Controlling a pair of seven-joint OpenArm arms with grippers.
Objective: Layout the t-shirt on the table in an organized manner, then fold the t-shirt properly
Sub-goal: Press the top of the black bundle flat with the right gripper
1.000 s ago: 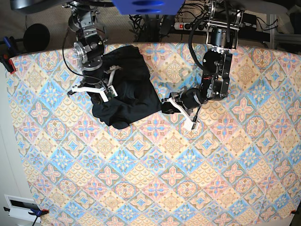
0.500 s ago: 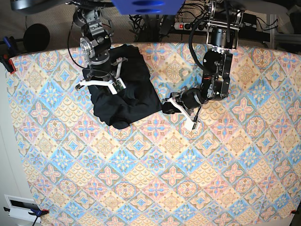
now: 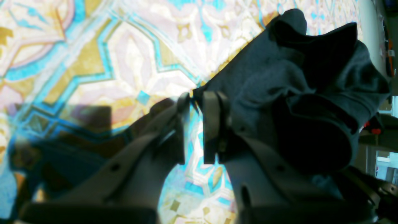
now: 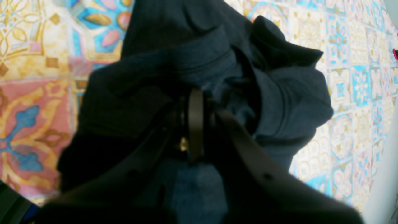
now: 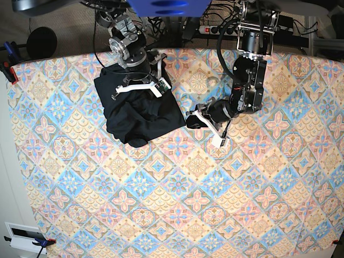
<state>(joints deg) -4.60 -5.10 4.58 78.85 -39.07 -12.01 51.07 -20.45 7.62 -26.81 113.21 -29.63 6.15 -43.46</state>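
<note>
Since the earlier base views, the right gripper has travelled from the left flank of the t-shirt toward the left gripper, and the garment has stayed where it was. The left arm has not changed position.

Near field: most of the table on the near side carries nothing; the patterned cloth lies flat.

Mid field: the t-shirt lies bunched in a dark heap in the far-left part of the table. The left gripper sits low at the heap's right-hand corner. Its jaws are nearly together, with nothing between them, with the fabric rising in folds just beyond the fingertips.

Far field: the right gripper is fully closed and above the t-shirt, holding nothing.

Assessment: the layout step is at an early stage. With neither gripper holding the t-shirt, the likely requirement is to grasp separate points and draw them apart to spread the garment. No sleeve or hem can be identified yet.
</note>
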